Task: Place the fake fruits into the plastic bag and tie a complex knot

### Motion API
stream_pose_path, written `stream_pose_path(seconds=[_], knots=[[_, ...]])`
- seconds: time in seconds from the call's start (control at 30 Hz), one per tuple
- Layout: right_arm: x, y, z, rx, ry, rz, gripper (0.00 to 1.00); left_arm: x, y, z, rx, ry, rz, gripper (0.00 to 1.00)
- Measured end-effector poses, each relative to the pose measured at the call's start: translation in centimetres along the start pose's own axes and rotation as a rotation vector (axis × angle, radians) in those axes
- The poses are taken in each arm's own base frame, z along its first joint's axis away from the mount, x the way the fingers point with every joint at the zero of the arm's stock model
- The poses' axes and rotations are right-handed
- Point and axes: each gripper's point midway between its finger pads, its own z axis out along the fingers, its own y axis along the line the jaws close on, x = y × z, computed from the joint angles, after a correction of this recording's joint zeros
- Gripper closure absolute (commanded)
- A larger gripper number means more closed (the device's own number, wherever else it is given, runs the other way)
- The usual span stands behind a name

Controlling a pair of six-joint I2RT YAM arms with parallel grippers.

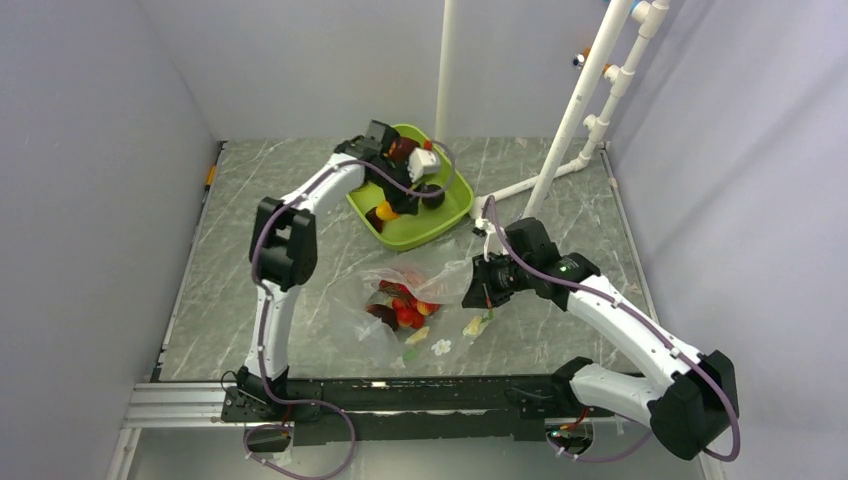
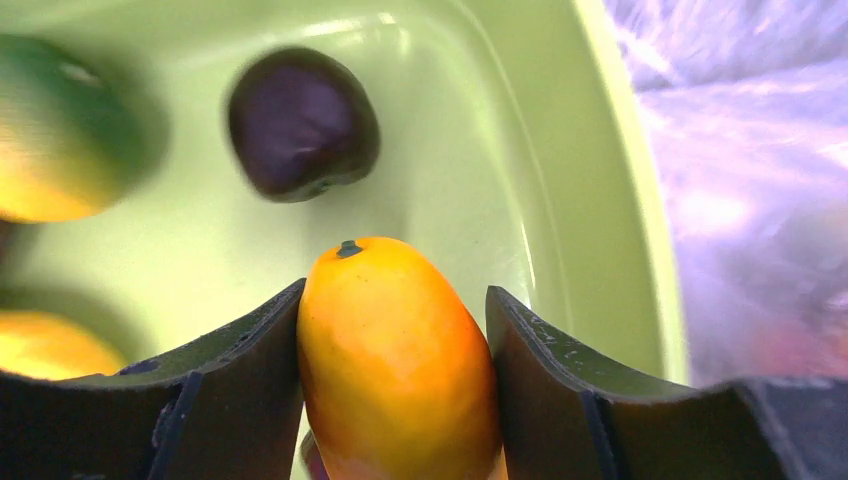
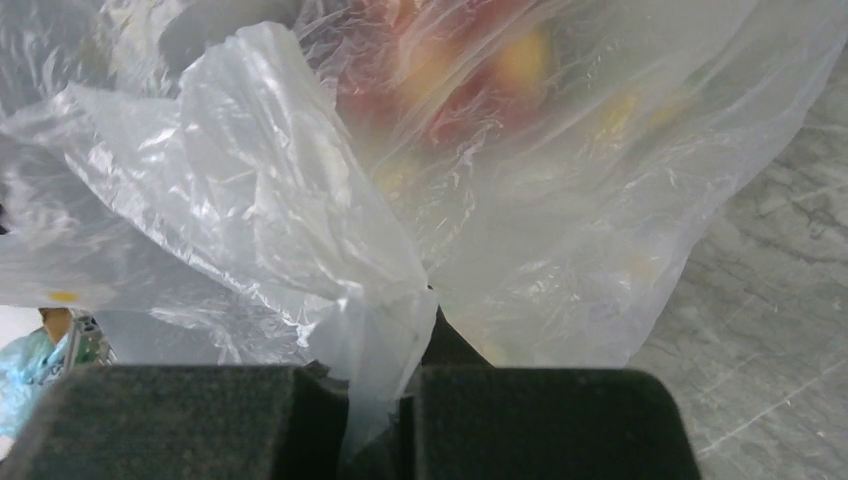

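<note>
Top ext: left gripper [image 1: 392, 207] is down in the lime green tray [image 1: 455, 208] at the far middle of the table [image 1: 240, 300]. Several fake fruits are still in the tray, incl. a maroon one [image 1: 401, 148] by the far rim. The plastic bag [image 1: 445, 278] lies well nearer, between the two arms, with a red/yellow heap of fruits inside [image 1: 405, 312]. Right gripper [image 1: 478, 287] is at the bag's right edge, holding it up a bit. A few small shapes on the bag's film beside the heap look like printed decorations.

Left wrist: a yellow-orange oblong fruit [image 2: 395, 370] sits stem-up between the fingers [image 2: 240, 350]. Jaws at medium width, pads look to touch both flanks, so it reads as a grip, though I can't tell if it's off the tray floor. Also in the tray: a dark maroon fruit [image 2: 300, 122], a green-yellow fruit [image 2: 55, 130] and another orange-yellow one [image 2: 45, 345], both at frame left and blurred.

Right wrist: pads [image 3: 180, 420] are fully together, pinching a gathered fold of the bag's film. The rest of the bag billows ahead with blurry fruit colours showing through.

Progress: I'd say past halfway on loading – a good pile is bagged, at least four pcs remain in the tray incl. the one in hand. Bag mouth isn't gathered or twisted, so there's no knot yet and the tying is all still to do.
</note>
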Motion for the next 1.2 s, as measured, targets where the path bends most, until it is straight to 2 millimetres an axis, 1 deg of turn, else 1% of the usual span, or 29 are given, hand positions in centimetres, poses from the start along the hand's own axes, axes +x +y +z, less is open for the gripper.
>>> stream_pose_path(seconds=[0.07, 0.13, 0.2, 0.23, 0.27, 0.3, 0.37, 0.43, 0.5, 0.53, 0.6, 0.67, 0.73, 0.77, 0.8, 0.83, 0.93, 1.03, 1.1, 1.13, 1.2], knots=[[-0.8, 0.7, -0.5, -0.016, -0.041, -0.008, 1.00, -2.5, 0.2, -2.9, -0.020, -0.087, -0.026, 0.66], [-1.6, 1.3, -1.0, -0.029, -0.080, -0.016, 1.00, -5.2, -0.2, -6.6, -0.033, -0.195, -0.037, 0.66], [-2.2, 1.8, -1.4, -0.040, -0.114, -0.015, 1.00, -8.3, -1.3, -11.2, -0.041, -0.321, -0.028, 0.66], [-2.6, 2.0, -1.6, -0.045, -0.127, -0.013, 1.00, -10.2, -2.3, -14.0, -0.048, -0.399, -0.007, 0.65], [-2.8, 2.1, -1.6, -0.049, -0.136, -0.009, 1.00, -11.6, -3.3, -16.1, -0.047, -0.451, 0.014, 0.65], [-3.1, 2.3, -1.6, -0.053, -0.146, -0.001, 1.00, -13.4, -4.8, -18.6, -0.045, -0.523, 0.058, 0.64], [-3.4, 2.5, -1.6, -0.059, -0.154, 0.015, 1.00, -15.9, -8.0, -22.5, -0.027, -0.626, 0.140, 0.62], [-3.7, 2.8, -1.7, -0.070, -0.161, 0.036, 1.00, -17.4, -12.2, -25.7, 0.011, -0.713, 0.243, 0.62], [-4.2, 3.2, -1.8, -0.084, -0.175, 0.055, 1.00, -18.3, -16.5, -27.7, 0.062, -0.767, 0.351, 0.61], [-4.5, 3.4, -1.9, -0.089, -0.182, 0.063, 1.00, -18.4, -18.3, -28.2, 0.085, -0.781, 0.402, 0.61], [-5.3, 3.9, -2.2, -0.104, -0.203, 0.081, 1.00, -18.4, -22.0, -28.6, 0.143, -0.795, 0.510, 0.62], [-6.0, 4.3, -2.5, -0.115, -0.224, 0.097, 1.00, -17.6, -25.3, -27.8, 0.205, -0.783, 0.609, 0.62], [-6.6, 4.6, -2.8, -0.122, -0.242, 0.111, 1.00, -16.2, -27.6, -26.4, 0.256, -0.757, 0.678, 0.63], [-6.9, 4.7, -2.9, -0.127, -0.250, 0.120, 1.00, -15.0, -28.7, -25.2, 0.286, -0.733, 0.702, 0.64], [-7.0, 4.8, -3.0, -0.131, -0.256, 0.126, 1.00, -13.8, -29.4, -24.1, 0.310, -0.708, 0.713, 0.65], [-7.1, 4.9, -3.0, -0.134, -0.259, 0.137, 1.00, -12.2, -30.1, -22.6, 0.334, -0.672, 0.717, 0.65], [-7.3, 5.0, -3.1, -0.143, -0.261, 0.162, 1.00, -8.5, -30.6, -19.2, 0.366, -0.580, 0.720, 0.66], [-7.4, 5.1, -3.3, -0.156, -0.263, 0.183, 1.00, -5.1, -30.0, -15.8, 0.335, -0.473, 0.738, 0.64], [-7.5, 5.2, -3.3, -0.160, -0.266, 0.187, 1.00, -3.9, -29.0, -14.1, 0.296, -0.409, 0.744, 0.61], [-7.5, 5.2, -3.3, -0.161, -0.265, 0.189, 1.00, -3.7, -28.3, -13.4, 0.274, -0.385, 0.746, 0.60], [-7.5, 5.2, -3.4, -0.162, -0.266, 0.192, 1.00, -3.7, -26.2, -11.7, 0.204, -0.338, 0.758, 0.57]])
